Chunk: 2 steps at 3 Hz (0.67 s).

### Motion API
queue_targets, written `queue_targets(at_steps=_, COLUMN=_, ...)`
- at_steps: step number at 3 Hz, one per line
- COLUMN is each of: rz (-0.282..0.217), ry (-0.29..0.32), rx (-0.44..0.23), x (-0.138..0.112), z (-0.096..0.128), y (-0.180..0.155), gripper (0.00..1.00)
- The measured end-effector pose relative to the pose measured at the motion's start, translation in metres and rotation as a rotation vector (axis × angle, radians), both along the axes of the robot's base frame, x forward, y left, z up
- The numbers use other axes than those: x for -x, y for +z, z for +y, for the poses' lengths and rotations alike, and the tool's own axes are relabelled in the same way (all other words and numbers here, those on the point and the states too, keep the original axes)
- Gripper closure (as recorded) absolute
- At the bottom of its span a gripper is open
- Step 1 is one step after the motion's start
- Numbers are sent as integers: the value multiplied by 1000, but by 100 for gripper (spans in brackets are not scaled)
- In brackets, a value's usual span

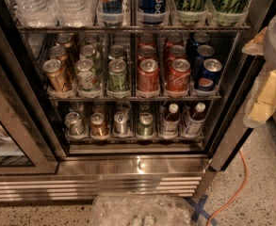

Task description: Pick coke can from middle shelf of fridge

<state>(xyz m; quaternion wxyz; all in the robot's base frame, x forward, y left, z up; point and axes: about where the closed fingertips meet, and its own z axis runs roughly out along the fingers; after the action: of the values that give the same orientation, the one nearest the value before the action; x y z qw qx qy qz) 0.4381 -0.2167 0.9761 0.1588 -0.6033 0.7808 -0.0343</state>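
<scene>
Short red aluminium coke can (178, 76) w/ silver top stands upright at the front of the 5th lane from left, on the wire-rack middle shelf (133, 98) of the big stainless-steel fridge (128, 167). Blue Pepsi can (209, 75) sits just beside it on the right, another red can (148, 76) on its left. Pale beige gripper (264, 95) is at the right edge of view, outside the fridge, well apart from the coke can (apart or together: can't tell).
</scene>
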Motion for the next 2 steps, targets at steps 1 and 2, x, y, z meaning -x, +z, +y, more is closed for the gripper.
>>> queue_targets(at_steps=1, rz=0, ry=0, rx=0, x=0, z=0, y=0, gripper=0)
queue_targets(at_steps=2, rz=-7, ry=-47, rx=-71, x=-1, z=11, y=-13, gripper=0)
